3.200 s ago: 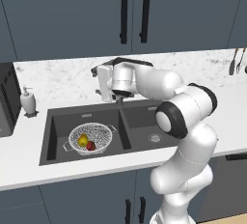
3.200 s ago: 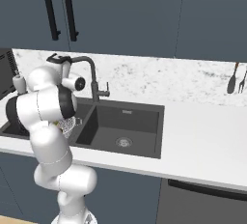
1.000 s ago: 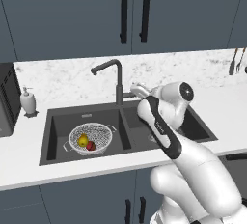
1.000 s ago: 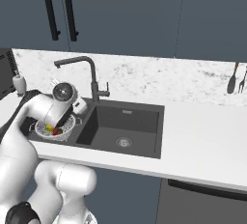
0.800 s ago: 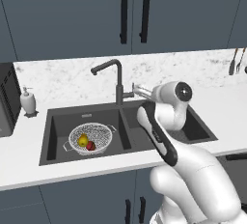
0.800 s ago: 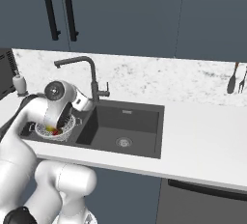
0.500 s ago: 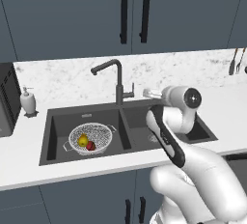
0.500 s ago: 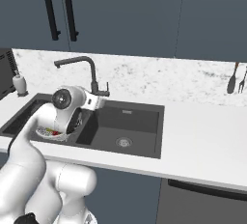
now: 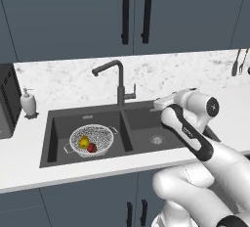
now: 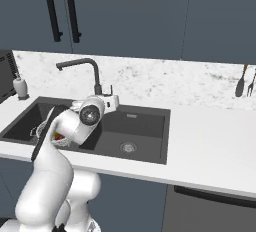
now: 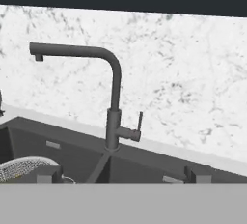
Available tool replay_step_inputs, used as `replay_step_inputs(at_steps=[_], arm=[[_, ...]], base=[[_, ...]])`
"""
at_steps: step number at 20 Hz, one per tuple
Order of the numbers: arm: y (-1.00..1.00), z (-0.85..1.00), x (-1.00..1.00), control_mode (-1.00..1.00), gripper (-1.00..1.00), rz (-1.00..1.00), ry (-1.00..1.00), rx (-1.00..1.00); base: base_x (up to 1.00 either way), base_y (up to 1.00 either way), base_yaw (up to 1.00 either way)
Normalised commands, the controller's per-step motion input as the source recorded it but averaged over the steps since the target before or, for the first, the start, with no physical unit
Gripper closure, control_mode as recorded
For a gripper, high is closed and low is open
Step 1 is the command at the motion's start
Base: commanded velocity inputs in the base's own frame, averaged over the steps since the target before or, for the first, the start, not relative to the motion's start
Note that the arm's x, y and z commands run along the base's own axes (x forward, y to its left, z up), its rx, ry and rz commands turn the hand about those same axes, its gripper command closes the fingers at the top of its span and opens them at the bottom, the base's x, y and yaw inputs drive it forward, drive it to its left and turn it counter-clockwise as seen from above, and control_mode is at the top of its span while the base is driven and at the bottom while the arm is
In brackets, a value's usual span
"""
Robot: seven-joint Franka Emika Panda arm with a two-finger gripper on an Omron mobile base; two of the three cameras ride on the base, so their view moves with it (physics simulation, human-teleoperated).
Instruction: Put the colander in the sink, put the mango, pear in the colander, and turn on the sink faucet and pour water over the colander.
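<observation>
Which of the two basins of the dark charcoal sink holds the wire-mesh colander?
The basin furthest from the robot arm in the left base view: the round silvery wire-mesh colander sits in it; the other basin shows just its steel drain.

Left base view: taken from behind and to the left of the arm, looking forward and down over the counter; the arm rises at lower right, with the sink (image 9: pixel 132 128) and sink faucet (image 9: pixel 118 81) beyond and left of the hand. Right base view: taken from behind and to the right, facing the same way; the arm stands at lower left, the sink (image 10: pixel 145 126) beyond it. Both share sink, faucet (image 10: pixel 95 78), backsplash and cabinet doors. Hand view: close, looking along the gripper (image 11: pixel 123 174) at the faucet (image 11: pixel 114 117) straight ahead, the colander (image 11: pixel 19 167) rim at lower left.
</observation>
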Motion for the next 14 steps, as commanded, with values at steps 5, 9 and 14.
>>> replay_step_inputs(at_steps=[5,9,14], arm=[[-0.39,-0.04,0.29,-1.00,-1.00,0.21,0.01,-0.14],[-0.27,-0.12,0.44,-1.00,-1.00,0.18,0.07,-0.04],[-0.03,-0.07,0.76,-1.00,-1.00,0.08,0.07,0.00]], base=[[0.00,0.00,0.00],[0.00,0.00,0.00],[0.00,0.00,0.00]])
